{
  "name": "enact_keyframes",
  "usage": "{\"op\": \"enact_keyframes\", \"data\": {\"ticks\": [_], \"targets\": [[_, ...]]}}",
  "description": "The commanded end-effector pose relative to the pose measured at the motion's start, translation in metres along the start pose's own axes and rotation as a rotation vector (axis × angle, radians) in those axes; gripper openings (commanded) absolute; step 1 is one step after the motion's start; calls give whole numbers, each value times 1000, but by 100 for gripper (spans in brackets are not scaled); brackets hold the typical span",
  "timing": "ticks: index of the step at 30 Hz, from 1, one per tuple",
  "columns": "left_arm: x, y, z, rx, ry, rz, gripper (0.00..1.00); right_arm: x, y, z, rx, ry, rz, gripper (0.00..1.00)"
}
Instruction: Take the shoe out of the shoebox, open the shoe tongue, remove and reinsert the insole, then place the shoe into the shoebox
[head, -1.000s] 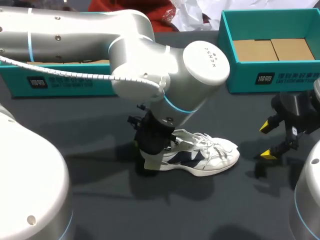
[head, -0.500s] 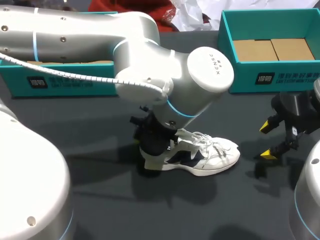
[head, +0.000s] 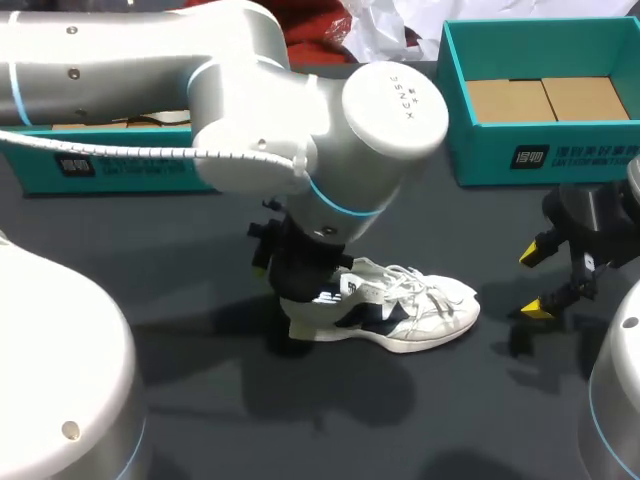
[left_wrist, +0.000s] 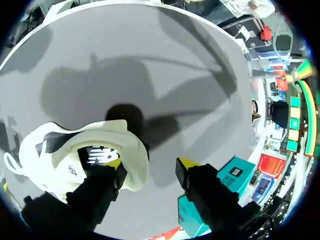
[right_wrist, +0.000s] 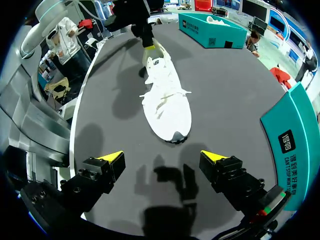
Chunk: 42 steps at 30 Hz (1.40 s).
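Dark grey worktop (head: 200, 400) under everything. Teal shoebox (head: 540, 155) at 1 o'clock in head view, open-topped, brown cardboard (head: 545, 100) flat on its floor. Second teal box (head: 110, 165) at 10 o'clock, mostly hidden behind left arm (head: 300, 130); in right wrist view, something white (right_wrist: 215, 20) inside it, too small to name.

White-and-navy shoe (head: 410, 310) sole-down on the worktop, just off centre toward 4 o'clock, outside both boxes. Long axis roughly 9-to-3: heel to 9, toe to 3, laces up.

Left pincer (left_wrist: 147, 167) at the heel, spread apart: one finger (left_wrist: 112, 167) down inside the heel opening against the collar, the other over bare worktop, clear of the shoe. No grip on anything.

Right pincer (head: 535, 280) at 3 o'clock, near the toe but apart from it, fingers wide, nothing between them.
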<state>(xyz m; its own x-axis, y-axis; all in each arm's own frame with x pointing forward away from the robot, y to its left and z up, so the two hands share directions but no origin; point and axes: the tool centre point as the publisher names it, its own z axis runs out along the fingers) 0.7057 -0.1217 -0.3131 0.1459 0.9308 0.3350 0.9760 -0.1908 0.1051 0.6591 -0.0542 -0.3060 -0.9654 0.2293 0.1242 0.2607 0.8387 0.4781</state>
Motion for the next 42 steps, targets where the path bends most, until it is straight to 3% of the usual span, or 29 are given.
{"op": "enact_keyframes", "data": {"ticks": [1, 3, 5, 9, 12, 13, 25, 27, 29, 36, 37, 38, 42], "targets": [[48, -4, -29, 38, -186, -37, 75, 2, 0, 0, 2, -4, 0, 100], [58, -7, -36, 82, -236, -59, 84, 2, 0, 0, 2, -4, 0, 100], [67, -12, -42, 124, -282, -84, 100, 2, 0, 0, 2, -4, 0, 100], [85, -23, -48, 203, -378, -148, 100, 2, 0, 0, 2, -4, 0, 100], [99, -31, -50, 338, -440, -201, 100, 2, 0, 0, 2, -4, 0, 100], [104, -34, -52, 350, -429, -190, 100, 2, 0, 0, 2, -4, 0, 100], [104, -34, -52, 350, -429, -190, 100, 2, 0, 0, 2, -4, 0, 100], [109, -30, -53, 419, -488, -308, 100, 2, 0, 0, 2, -4, 0, 100], [117, -26, -51, 545, -576, -433, 100, 2, 0, 0, 2, -4, 0, 100], [142, -22, -43, 752, -765, -829, 100, 2, 0, 0, 2, -4, 0, 100], [148, -21, -43, 764, -783, -891, 100, 2, 0, 0, 2, -4, 0, 100], [152, -21, -43, 726, -780, -931, 100, 2, 0, 0, 2, -4, 0, 100], [152, -21, -43, 726, -780, -931, 100, 2, 0, 0, 2, -4, 0, 100]]}}
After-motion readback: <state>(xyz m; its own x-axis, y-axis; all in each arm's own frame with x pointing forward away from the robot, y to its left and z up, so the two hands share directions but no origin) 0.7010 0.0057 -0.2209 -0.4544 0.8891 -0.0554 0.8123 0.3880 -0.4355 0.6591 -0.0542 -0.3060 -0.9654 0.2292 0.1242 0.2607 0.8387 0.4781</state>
